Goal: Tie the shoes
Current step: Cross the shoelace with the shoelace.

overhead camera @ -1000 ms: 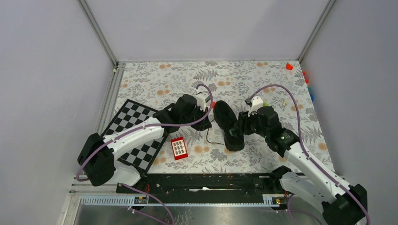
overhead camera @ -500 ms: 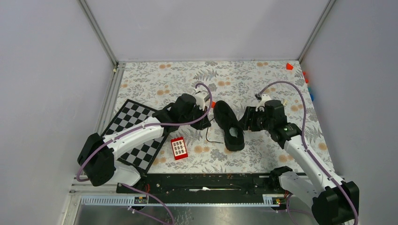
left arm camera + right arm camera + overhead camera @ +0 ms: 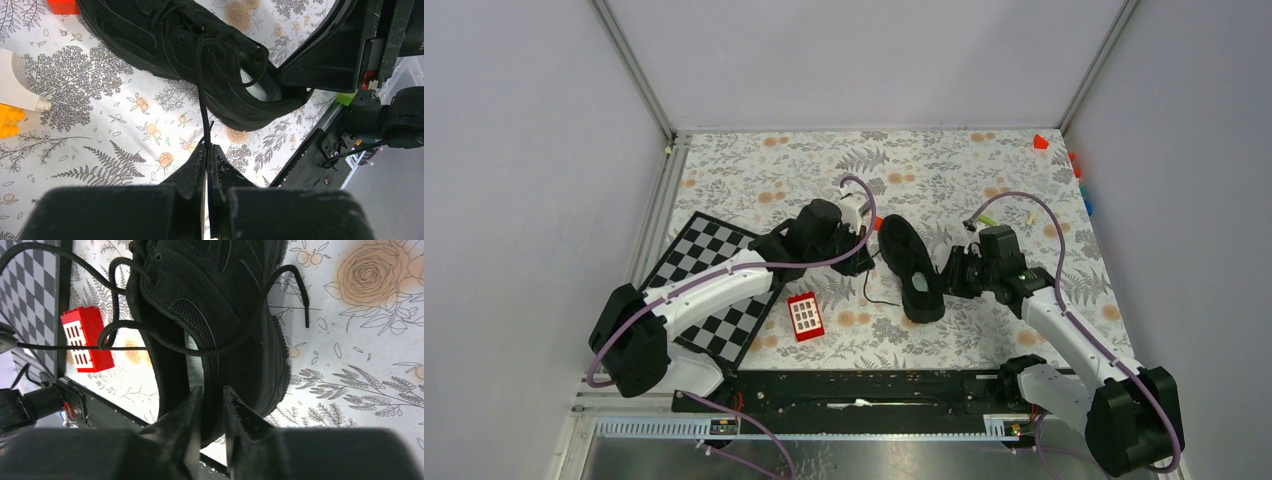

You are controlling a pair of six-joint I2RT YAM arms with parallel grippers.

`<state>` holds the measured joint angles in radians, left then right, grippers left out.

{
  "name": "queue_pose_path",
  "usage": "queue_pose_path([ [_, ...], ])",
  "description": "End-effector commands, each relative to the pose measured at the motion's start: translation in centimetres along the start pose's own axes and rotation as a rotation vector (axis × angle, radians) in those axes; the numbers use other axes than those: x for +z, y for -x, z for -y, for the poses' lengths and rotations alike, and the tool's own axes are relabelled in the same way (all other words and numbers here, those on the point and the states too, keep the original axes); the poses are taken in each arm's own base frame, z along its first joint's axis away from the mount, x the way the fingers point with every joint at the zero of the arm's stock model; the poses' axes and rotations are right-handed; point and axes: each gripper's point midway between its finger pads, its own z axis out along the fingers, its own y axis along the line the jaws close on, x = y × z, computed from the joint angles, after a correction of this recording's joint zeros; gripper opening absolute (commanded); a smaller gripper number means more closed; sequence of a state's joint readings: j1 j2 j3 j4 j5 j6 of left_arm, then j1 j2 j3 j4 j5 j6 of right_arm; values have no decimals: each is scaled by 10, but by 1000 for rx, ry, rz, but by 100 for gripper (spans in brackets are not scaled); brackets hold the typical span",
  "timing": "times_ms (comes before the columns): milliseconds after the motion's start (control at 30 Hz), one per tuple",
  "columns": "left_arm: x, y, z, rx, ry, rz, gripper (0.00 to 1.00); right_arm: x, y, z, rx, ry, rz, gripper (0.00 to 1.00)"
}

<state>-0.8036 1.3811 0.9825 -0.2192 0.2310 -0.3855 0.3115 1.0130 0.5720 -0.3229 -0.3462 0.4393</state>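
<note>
On the floral-printed table covering [image 3: 824,170], a flat checkered board [image 3: 692,252] of black and white squares is noted at the left, partly overlaid by the left arm. Just beside its right corner, a red rectangular plastic block [image 3: 805,316] with a white slotted face is recorded. The left gripper [image 3: 207,147] is found closed tight, a thin black lace [image 3: 202,100] being pinched between its tips and drawn taut from the shoe. The shoe [image 3: 909,262], a matte black low-top of mesh and suede-like panels with a pale insole [image 3: 256,91], is located centrally, lying toe away from the arms. The right gripper [image 3: 211,392] is set at the heel, jaws narrowly apart; whether the heel is clamped cannot be determined.
</note>
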Motion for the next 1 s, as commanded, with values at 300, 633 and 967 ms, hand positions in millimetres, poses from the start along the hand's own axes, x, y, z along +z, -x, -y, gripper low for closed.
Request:
queue_pose_path([
  [300,-5,26,7,43,-26,100,0,-10,-24,-39,197,185,-96,0],
  [633,-4,18,3,47,-27,79,0,-13,-33,-63,348,195,-2,30],
  [967,-15,10,-16,57,1,64,0,-50,2,-76,-62,111,159,49],
])
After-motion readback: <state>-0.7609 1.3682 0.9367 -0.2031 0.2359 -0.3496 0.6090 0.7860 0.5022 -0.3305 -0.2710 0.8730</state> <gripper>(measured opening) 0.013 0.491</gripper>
